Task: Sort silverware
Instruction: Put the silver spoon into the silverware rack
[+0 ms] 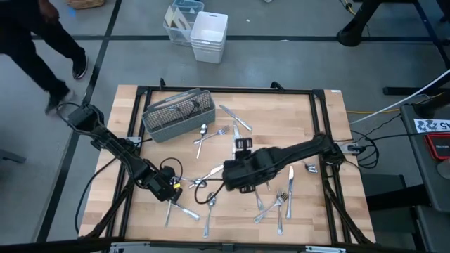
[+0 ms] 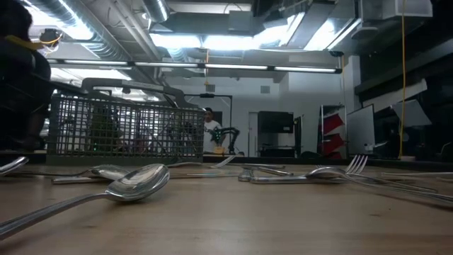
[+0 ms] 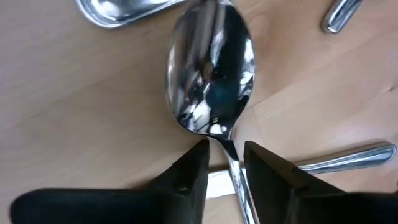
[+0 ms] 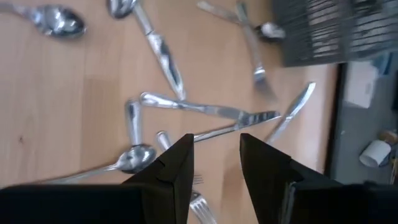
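Note:
Silverware lies scattered over the wooden table [image 1: 302, 112]: forks [image 1: 281, 200], knives [image 1: 290, 181] and spoons [image 1: 202, 131]. The grey wire-mesh caddy [image 1: 179, 112] stands at the far left and also shows in the low view [image 2: 124, 127]. My left gripper [image 1: 176, 186] is low at the near left. Its open fingers stand on either side of the neck of a spoon [image 3: 211, 74] that lies flat on the wood. My right gripper [image 1: 230, 176] is at the table's middle, open and empty [image 4: 214, 165], above a crossed knife [image 4: 233, 124] and spoon [image 4: 134, 155]. My left gripper has one finger [image 3: 193, 171] on each side of the spoon's neck [image 3: 231, 158], just behind the bowl, coming down at it from above and lying across the handle. The spoon lies on the table. Whether the fingers touch it, I cannot tell.
More handles [image 3: 348, 158] lie close beside the left gripper. White bins [image 1: 209, 35] stand on the floor beyond the far edge. A person [image 1: 42, 42] walks at the far left. A spoon [image 2: 138, 180] lies close before the low camera.

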